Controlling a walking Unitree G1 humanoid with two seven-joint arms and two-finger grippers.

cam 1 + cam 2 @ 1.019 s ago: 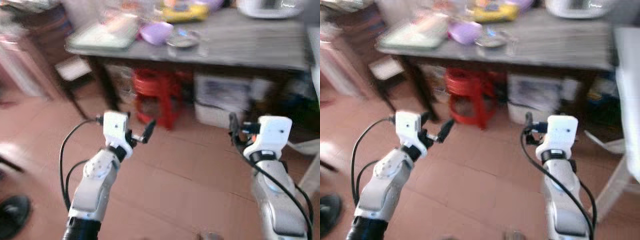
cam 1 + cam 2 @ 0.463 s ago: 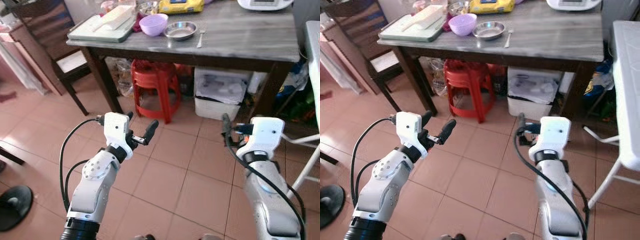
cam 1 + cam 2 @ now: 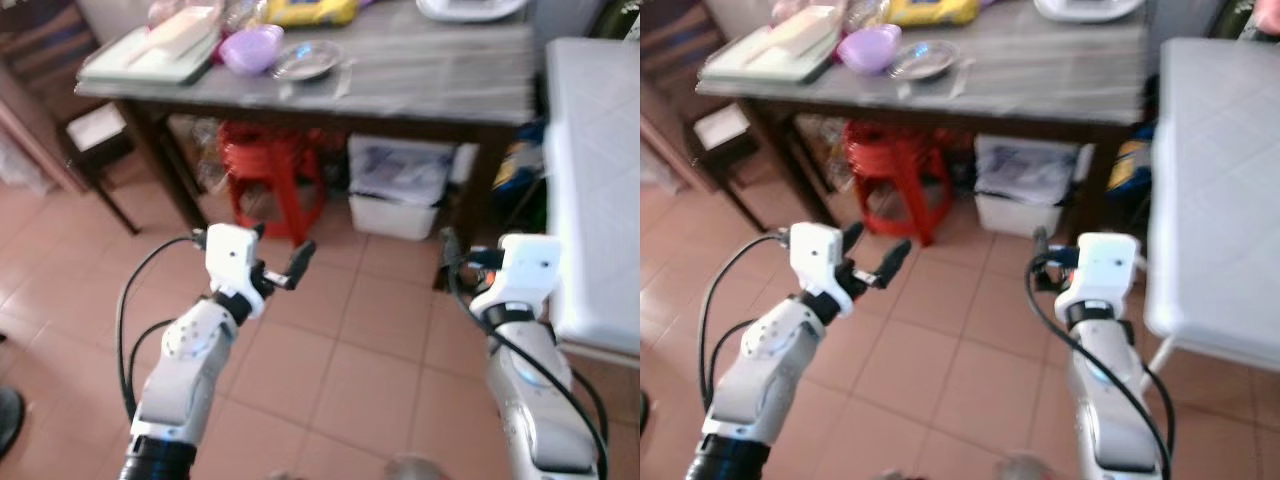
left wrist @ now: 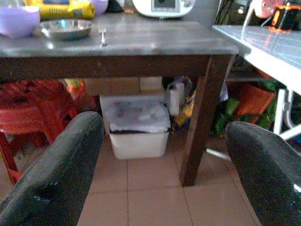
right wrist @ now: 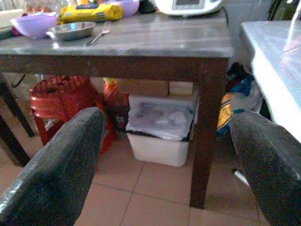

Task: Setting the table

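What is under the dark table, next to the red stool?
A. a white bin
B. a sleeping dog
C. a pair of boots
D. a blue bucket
A: a white bin sits on the floor under the dark table, beside the red stool.

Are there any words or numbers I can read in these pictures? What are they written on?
None can be read.
Yellow packet on the dark table: dark print, too blurred to read.
White appliance: a grey display panel, no figures legible.
White bin under the table: grey marks on its lid, too blurred to tell if they are writing.
Purple bowl, metal bowl, fork, red stool: no lettering visible.
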